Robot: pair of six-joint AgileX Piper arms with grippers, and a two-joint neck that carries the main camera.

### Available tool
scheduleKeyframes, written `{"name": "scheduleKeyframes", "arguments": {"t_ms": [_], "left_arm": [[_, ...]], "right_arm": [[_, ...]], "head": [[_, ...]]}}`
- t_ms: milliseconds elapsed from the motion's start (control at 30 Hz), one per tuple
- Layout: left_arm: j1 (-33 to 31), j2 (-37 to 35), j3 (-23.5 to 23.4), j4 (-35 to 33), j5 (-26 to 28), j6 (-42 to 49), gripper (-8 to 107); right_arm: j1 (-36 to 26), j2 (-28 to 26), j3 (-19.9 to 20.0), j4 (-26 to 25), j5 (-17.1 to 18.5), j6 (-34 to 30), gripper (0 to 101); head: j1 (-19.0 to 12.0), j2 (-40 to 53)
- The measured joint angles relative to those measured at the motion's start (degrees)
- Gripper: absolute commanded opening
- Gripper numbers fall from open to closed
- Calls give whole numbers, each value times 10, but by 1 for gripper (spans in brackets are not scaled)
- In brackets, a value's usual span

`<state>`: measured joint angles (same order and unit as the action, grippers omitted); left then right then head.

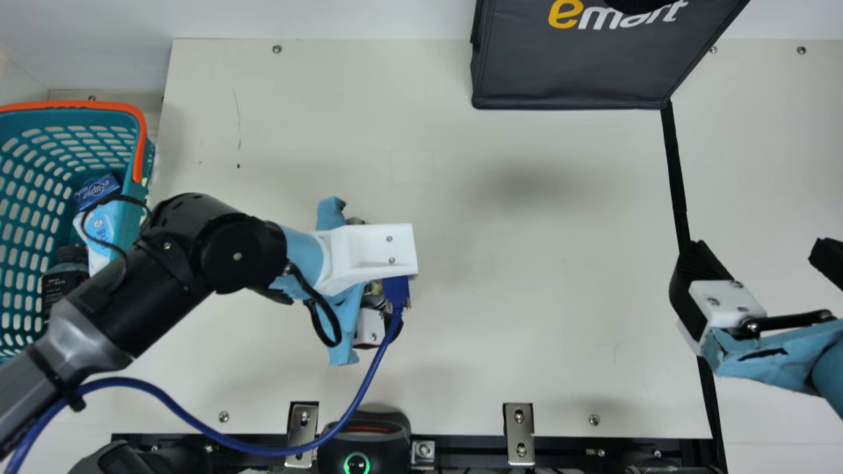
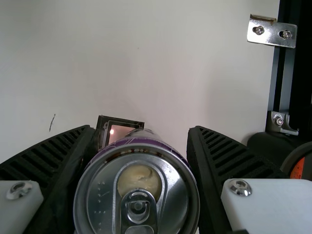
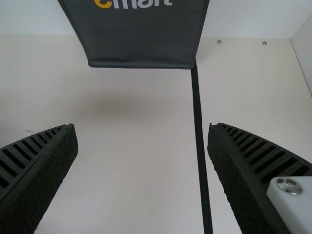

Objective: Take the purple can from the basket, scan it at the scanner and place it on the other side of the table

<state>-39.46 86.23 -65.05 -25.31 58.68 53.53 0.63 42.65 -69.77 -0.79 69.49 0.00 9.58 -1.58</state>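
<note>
Well inside table edges point(image 1: 461, 430), purple can point(image 2: 139, 176)

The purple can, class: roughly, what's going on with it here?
The robot's left gripper holds the purple can between its fingers, out of the basket and over the table. A small red-lit window shows beside it. The right gripper hangs open and empty toward the table's other side.

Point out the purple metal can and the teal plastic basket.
Purple metal can point(image 2: 138, 187): left wrist view, on its silver lid.
Teal plastic basket point(image 1: 66, 118): main view, on its far rim.
</note>
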Motion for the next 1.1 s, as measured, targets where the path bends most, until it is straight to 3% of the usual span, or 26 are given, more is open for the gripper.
{"name": "scheduleKeyframes", "arguments": {"t_ms": [933, 1100], "left_arm": [[9, 17, 13, -15, -33, -7, 89], [11, 9, 13, -16, -27, -15, 90]], "right_arm": [[0, 0, 0, 0, 0, 0, 95], [0, 0, 0, 0, 0, 0, 95]], "head": [[0, 1], [0, 0]]}}
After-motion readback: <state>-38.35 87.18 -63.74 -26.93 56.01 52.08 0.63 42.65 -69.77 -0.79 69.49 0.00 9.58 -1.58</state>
